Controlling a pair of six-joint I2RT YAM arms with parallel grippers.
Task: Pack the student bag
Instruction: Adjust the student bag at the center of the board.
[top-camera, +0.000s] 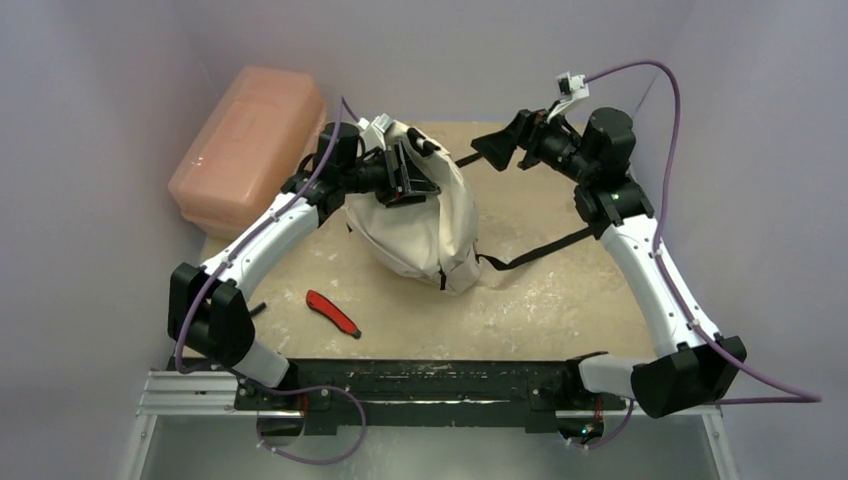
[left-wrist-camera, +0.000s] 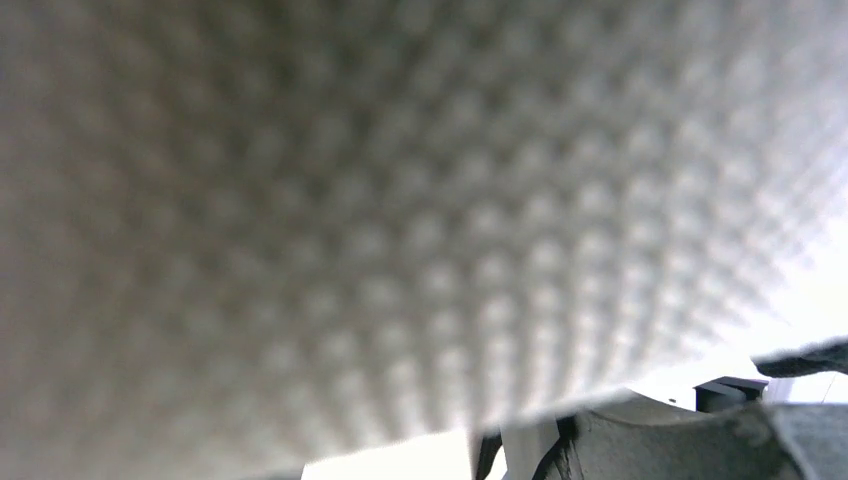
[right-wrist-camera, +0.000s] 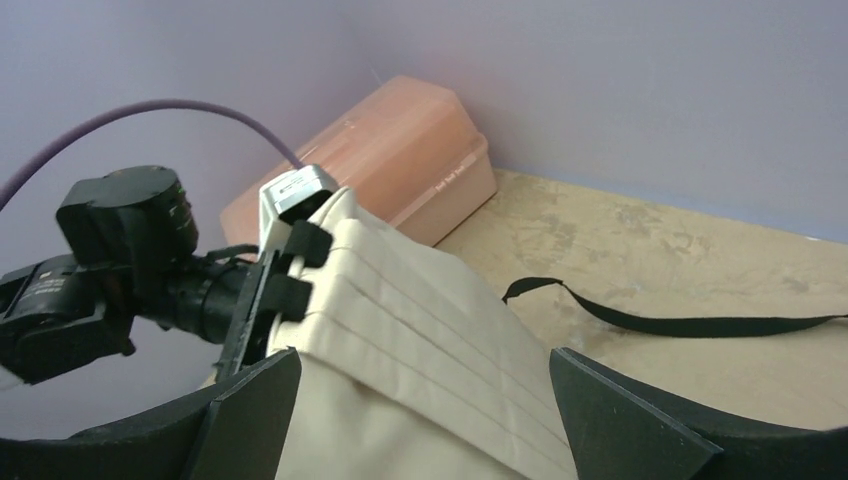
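1. I see the student bag slumped at the middle of the table, its black strap trailing to the right.
2. My left gripper sits at the bag's top edge with its fingers against the cream fabric. I cannot tell whether it is clamping.
3. My right gripper is spread wide and empty, just off the bag's far right side.
4. A pink box sits at the far left, and a red-handled tool lies near the bag's front.
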